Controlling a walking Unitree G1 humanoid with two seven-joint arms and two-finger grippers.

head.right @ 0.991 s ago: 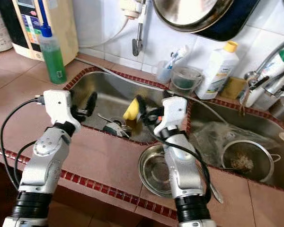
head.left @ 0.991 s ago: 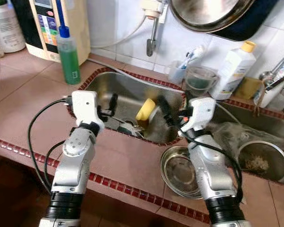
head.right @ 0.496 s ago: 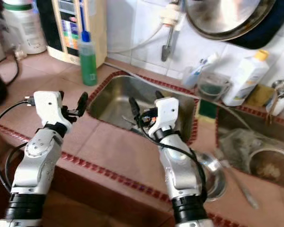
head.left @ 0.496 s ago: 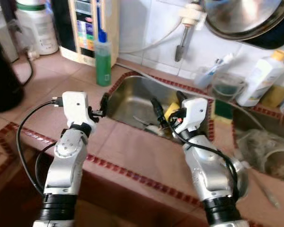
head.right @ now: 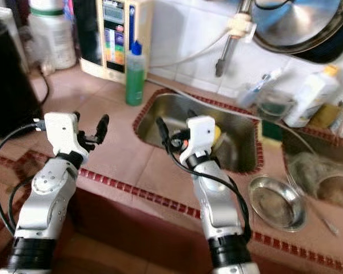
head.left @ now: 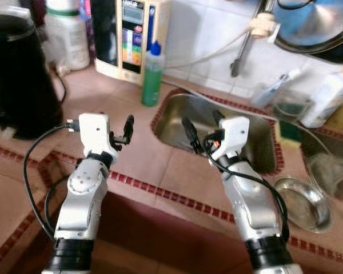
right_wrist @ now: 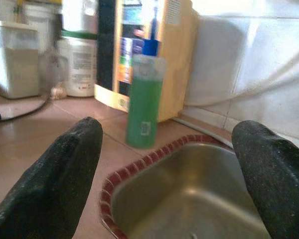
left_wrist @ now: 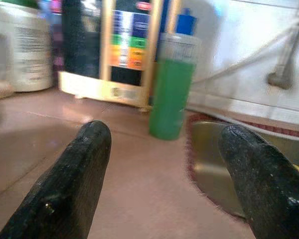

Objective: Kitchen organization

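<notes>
Both arms are raised over the terracotta tile counter (head.left: 138,157). My left gripper (head.left: 121,128) is open and holds nothing; it hovers over the tiles left of the steel sink (head.left: 172,121). My right gripper (head.left: 201,127) is open and holds nothing as well, and it sits above the sink's near left corner. A green soap bottle (head.left: 152,77) with a blue cap stands behind the sink's left edge, ahead of both grippers (left_wrist: 172,84) (right_wrist: 144,99). A yellow sponge (head.right: 217,134) peeks out behind the right wrist, inside the sink.
A black kettle (head.left: 17,74) stands at the left on the counter. A wall unit with a coloured panel (head.left: 131,37) and a white jar (head.left: 68,37) are at the back. A shallow steel bowl (head.left: 302,201) lies on the counter to the right. A white bottle (head.left: 331,94) and a hanging pan (head.left: 314,28) are at the back right.
The camera has swung left along the counter, so the sink and bowl now sit further right and the kettle has come into view. Both grippers stay open and hold nothing.
</notes>
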